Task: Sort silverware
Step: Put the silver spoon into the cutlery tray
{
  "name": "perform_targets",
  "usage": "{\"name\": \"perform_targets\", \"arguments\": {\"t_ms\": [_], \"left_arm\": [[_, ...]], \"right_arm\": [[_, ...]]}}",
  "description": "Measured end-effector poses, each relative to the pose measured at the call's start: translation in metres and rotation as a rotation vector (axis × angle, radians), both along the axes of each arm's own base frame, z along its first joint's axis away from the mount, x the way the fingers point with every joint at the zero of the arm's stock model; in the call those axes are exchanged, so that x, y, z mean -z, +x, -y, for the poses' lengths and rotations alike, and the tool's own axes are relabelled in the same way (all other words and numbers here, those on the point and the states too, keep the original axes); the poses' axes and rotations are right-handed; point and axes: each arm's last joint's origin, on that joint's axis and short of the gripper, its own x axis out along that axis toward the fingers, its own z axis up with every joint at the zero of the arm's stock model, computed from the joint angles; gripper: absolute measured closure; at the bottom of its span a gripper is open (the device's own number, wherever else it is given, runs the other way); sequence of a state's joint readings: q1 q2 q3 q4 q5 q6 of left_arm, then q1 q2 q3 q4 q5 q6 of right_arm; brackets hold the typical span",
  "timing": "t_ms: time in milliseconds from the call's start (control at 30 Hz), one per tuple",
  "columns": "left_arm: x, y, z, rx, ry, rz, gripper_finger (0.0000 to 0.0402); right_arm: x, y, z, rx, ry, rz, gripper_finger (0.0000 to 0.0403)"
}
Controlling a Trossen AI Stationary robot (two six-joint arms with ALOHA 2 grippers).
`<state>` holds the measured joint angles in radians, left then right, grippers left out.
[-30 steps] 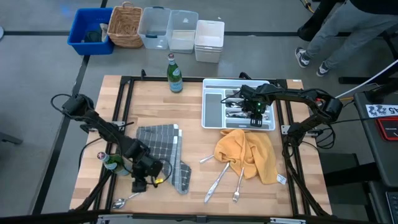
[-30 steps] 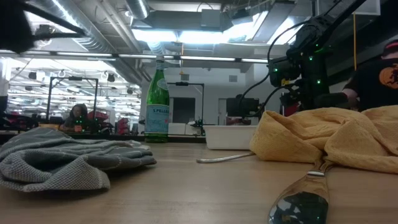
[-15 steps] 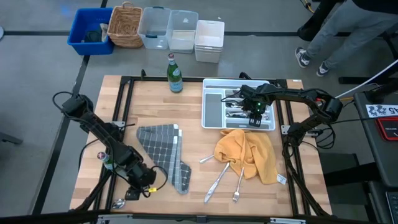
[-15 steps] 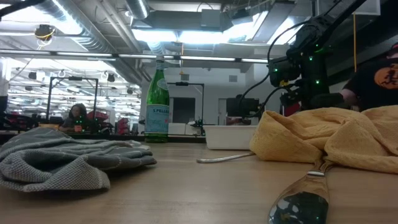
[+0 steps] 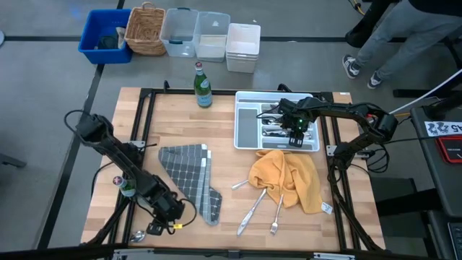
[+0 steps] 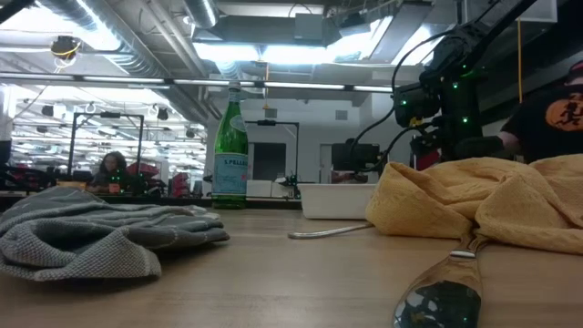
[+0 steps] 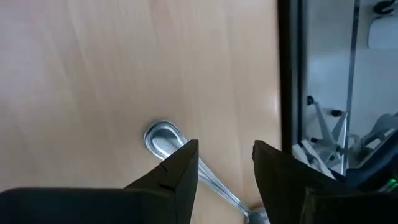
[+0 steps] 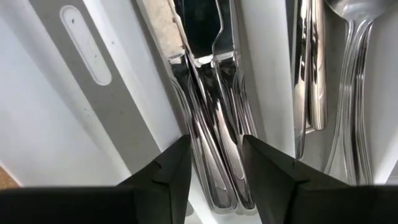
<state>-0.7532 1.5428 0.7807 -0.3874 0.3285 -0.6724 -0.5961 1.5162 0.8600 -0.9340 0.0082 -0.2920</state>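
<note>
A loose spoon lies flat on the wooden table at its near left corner. My left gripper is low over it and open. In the left wrist view my left gripper stands with one finger on either side of the spoon's handle, the handle's end just ahead. My right gripper hangs open over the white tray. In the right wrist view my right gripper straddles forks and knives lying in a compartment. Three more pieces lie by the yellow cloth.
A grey checked cloth lies right of my left gripper. A green bottle stands at the far edge, and another green bottle stands by my left arm. Bins and a basket sit beyond the table. A person stands far right.
My left gripper has gone down and toward the table's near edge, closing on the spoon at the near left corner. The spoon has stayed where it was.
</note>
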Motion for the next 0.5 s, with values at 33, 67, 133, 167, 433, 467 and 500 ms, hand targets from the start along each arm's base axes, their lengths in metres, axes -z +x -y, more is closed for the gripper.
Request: {"name": "perform_targets", "arguments": {"t_ms": [33,67,133,167,433,467,500], "left_arm": [[0.003,0.001,0.001,0.000,0.002,-0.003,0.0263],[0.006,0.002,0.002,0.000,0.003,-0.003,0.0263],[0.011,0.004,0.004,0.003,0.008,-0.006,0.0263],[0.015,0.005,0.004,0.008,0.017,-0.014,0.0263],[0.023,0.006,0.006,0.002,0.032,-0.045,0.0263],[0.023,0.006,0.006,0.002,0.033,-0.046,0.0263],[0.023,0.006,0.005,0.005,0.034,-0.045,0.0263]], "right_arm": [[0.000,0.000,0.000,0.000,0.000,0.000,0.0259],[0.000,0.000,0.000,0.000,0.000,0.000,0.0259],[0.000,0.000,0.000,0.000,0.000,0.000,0.0259],[0.000,0.000,0.000,0.000,0.000,0.001,0.0259],[0.000,0.000,0.000,0.000,-0.001,0.001,0.0259],[0.000,0.000,0.000,0.000,-0.001,0.001,0.0259],[0.000,0.000,0.000,0.000,-0.001,0.002,0.0259]]}}
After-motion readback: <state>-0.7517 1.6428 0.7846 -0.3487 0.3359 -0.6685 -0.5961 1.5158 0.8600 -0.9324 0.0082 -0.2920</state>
